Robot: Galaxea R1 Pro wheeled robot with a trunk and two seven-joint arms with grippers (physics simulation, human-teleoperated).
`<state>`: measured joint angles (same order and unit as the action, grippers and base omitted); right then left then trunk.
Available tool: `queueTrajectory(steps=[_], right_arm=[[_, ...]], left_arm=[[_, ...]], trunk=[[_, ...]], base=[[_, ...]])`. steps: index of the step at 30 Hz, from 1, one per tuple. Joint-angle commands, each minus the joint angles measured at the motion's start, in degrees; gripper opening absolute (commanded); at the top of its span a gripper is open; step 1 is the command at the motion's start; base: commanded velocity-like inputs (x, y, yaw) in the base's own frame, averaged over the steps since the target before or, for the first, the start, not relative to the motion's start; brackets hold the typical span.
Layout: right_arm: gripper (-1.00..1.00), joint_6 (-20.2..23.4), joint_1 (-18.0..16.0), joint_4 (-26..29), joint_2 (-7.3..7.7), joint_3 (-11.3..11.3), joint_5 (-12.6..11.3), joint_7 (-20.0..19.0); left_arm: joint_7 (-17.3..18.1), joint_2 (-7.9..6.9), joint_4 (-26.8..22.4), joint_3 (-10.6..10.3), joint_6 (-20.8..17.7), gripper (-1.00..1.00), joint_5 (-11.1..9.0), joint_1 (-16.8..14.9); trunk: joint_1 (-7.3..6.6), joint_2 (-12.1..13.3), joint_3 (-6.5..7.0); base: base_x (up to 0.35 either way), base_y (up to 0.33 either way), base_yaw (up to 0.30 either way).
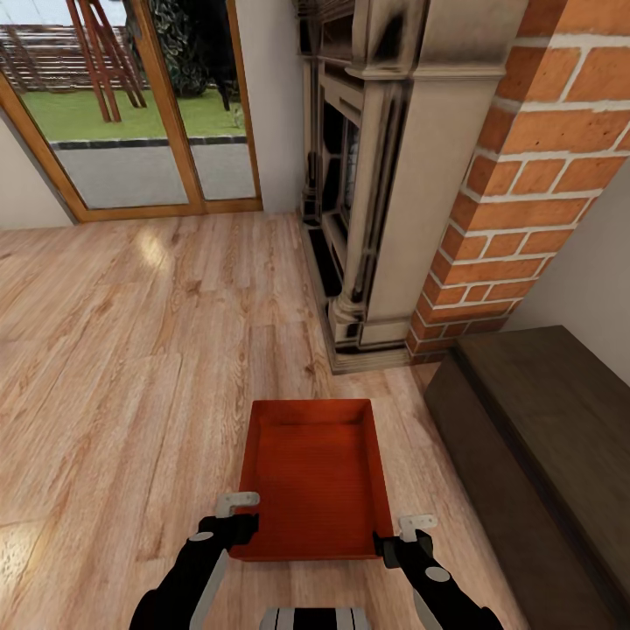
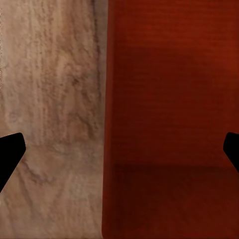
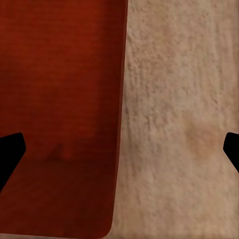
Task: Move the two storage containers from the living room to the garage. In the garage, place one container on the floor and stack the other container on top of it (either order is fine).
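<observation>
**Q:** Where is the bin?

**A:** One orange-red bin [image 1: 315,477] sits on the light plank floor [image 1: 131,367] of the living room, straight ahead of the robot, its near edge between the two arms.

**Q:** And the grippers?

**A:** The left gripper [image 1: 234,516] is at the bin's near-left corner, the right gripper [image 1: 404,535] at its near-right corner. Both wrist views show the fingers spread wide, each pair straddling a side wall of the bin, one fingertip [image 2: 11,149] over wood and one fingertip [image 3: 10,149] over the bin's inside. Whether any finger touches the wall cannot be told.

**Q:** What surrounds it?

**A:** A long dark bench [image 1: 542,437] runs just right of the bin. Farther off stand an ornate fireplace [image 1: 367,175] and a red brick chimney [image 1: 534,175]. Wood-framed glass doors [image 1: 140,114] are at the far left.
</observation>
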<state>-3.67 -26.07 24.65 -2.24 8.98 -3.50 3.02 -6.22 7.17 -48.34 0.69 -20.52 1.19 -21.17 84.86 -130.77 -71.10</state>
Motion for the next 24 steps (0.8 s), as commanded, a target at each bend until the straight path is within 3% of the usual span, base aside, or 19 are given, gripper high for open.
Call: queueTrajectory(steps=[1,13,18,24], right_arm=[[1.0,-0.2,0.0,0.0,0.04,0.4,-0.4,0.3],[1.0,-0.3,0.0,-0.1,0.04,0.4,-0.4,0.3],[1.0,-0.4,0.0,0.0,0.04,0.4,-0.2,0.3],[1.0,-0.4,0.0,0.0,0.04,0.4,-0.1,0.3]], left_arm=[[-0.1,0.04,-0.1,0.1,-0.3,1.0,0.1,0.0],[-0.1,0.06,0.0,0.0,-0.3,1.0,0.1,0.0],[0.0,0.07,1.7,0.0,-3.2,1.0,0.1,-0.2],[0.0,0.0,2.2,0.0,-3.9,1.0,0.1,-0.8]], trunk=[[-0.01,0.0,-0.04],[0.43,-0.8,-0.4],[0.43,-0.8,-0.4],[0.43,-0.8,-0.4]], base=[[0.0,0.0,0.0],[0.0,0.0,0.0],[0.0,0.0,0.0],[0.0,0.0,0.0]])
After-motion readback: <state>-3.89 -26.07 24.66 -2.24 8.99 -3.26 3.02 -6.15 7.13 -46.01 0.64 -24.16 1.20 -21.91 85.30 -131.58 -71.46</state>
